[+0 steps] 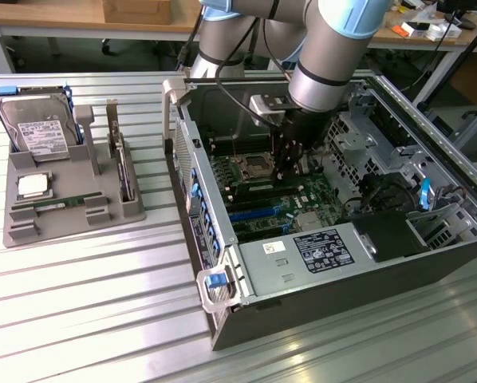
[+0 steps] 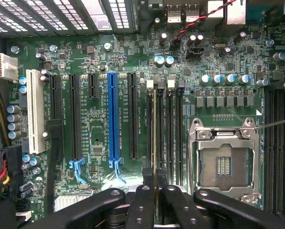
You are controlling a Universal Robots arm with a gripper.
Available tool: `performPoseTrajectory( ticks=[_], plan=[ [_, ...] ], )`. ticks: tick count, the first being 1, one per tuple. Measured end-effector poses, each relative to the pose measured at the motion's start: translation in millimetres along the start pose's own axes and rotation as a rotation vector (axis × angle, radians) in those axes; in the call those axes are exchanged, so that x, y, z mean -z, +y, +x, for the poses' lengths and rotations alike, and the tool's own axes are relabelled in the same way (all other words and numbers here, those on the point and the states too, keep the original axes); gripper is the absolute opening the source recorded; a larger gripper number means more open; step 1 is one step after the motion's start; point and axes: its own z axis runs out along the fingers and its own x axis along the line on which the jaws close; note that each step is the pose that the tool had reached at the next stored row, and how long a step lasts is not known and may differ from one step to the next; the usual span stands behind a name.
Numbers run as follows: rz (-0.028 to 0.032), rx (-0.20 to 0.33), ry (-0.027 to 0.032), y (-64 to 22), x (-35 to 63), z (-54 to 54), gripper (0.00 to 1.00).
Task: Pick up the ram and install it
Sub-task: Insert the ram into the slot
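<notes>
The ram [image 2: 155, 133] shows edge-on in the wrist view as a thin gold-green line. It runs along the row of black memory slots [image 2: 168, 138] on the green motherboard [image 2: 99, 129]. My gripper [image 2: 155, 188] is shut on its upper edge, one black finger [image 2: 141, 205] on each side. I cannot tell whether the stick is touching a slot. In the exterior view the gripper [image 1: 289, 171] reaches down into the open computer case [image 1: 318, 255], over the middle of the motherboard [image 1: 258, 191].
An empty CPU socket [image 2: 224, 162] sits right beside the memory slots. On the exterior view's left a grey holder [image 1: 71, 219] carries a hard drive [image 1: 39, 128], a square silver CPU chip [image 1: 33, 186] and another green stick [image 1: 61, 203]. Case walls and drive cages [image 1: 366, 140] surround the arm.
</notes>
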Motion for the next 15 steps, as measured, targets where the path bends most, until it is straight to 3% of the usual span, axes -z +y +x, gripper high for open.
performPoseTrajectory(
  ticks=[15],
  plan=[
    [0.0002, 0.015, 0.0006, 0.9, -3.5, 0.5, 0.13]
  ],
)
